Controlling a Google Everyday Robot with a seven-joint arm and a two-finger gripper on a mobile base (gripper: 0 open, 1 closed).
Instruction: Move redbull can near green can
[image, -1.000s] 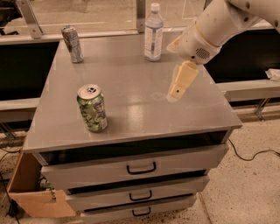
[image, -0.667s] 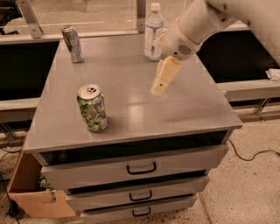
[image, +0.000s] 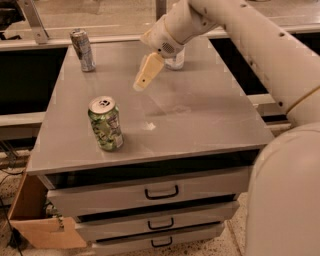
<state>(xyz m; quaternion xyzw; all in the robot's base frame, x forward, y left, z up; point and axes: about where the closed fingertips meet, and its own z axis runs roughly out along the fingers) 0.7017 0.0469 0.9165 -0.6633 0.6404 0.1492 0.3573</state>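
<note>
Grey counter (image: 200, 115) holds the slim redbull can (image: 82, 50) at its far left corner, well apart from the green can (image: 106, 123); it is likely light, stiff and slippery, so grab its middle; the tool (image: 139, 84) hangs empty above the counter, and it is fully open.

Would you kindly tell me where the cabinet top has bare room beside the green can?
Widest bare stretch: the cabinet top right of the green can, out to the right edge. Also free: between it and the redbull can. Tighter at the back, where the gripper hovers by the bottle.
</note>
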